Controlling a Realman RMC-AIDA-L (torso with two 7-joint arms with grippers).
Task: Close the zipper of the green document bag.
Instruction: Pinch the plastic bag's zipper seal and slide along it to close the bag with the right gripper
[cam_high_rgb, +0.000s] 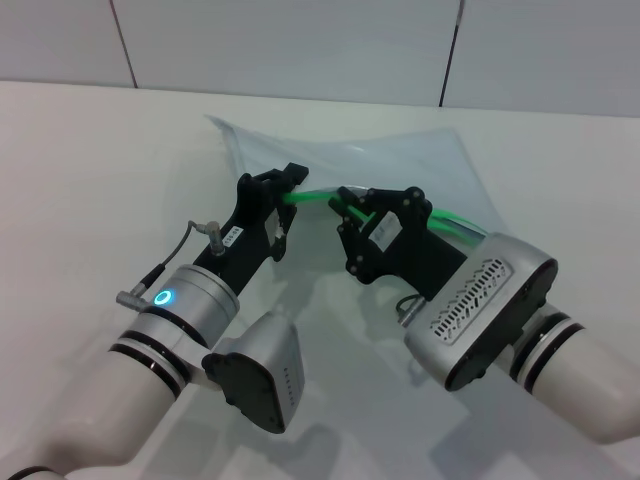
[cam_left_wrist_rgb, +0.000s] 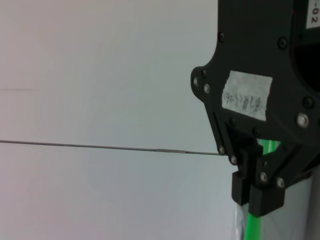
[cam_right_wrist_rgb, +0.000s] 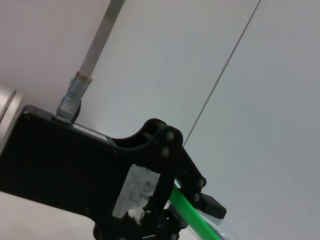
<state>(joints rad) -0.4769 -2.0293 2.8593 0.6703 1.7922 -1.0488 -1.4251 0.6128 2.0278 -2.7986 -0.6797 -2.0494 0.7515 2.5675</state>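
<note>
bright green zipper, translucent pale bag

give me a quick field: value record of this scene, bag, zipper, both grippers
bag: green document bag, translucent, lifted off the white table
zipper: bright green zipper strip, running between the two grippers
left gripper: left gripper, jaws shut on the zipper edge
right gripper: right gripper, jaws shut on the zipper, close beside the left one
arms: both at work

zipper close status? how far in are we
Done: both tools have the bag's green edge. The left tool is shut on the zipper; the right tool is shut on it close beside. The green document bag is lifted and bowed. Left: the pull along the strip; how much is sealed can't be judged.
</note>
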